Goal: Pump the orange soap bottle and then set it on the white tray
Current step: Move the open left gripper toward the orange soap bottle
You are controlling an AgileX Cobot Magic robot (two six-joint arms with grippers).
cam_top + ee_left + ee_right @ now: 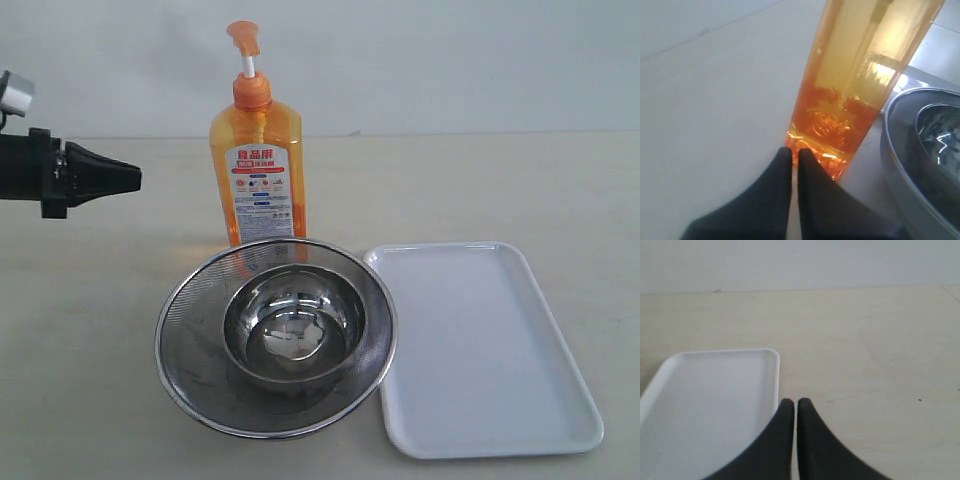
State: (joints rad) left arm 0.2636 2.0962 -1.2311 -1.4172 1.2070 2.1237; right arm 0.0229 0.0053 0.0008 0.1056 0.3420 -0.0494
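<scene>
R tool, wrist cam only

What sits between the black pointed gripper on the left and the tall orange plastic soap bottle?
Nothing: the exterior view shows only bare beige tabletop between the shut left gripper and the tall orange plastic soap bottle.
</scene>
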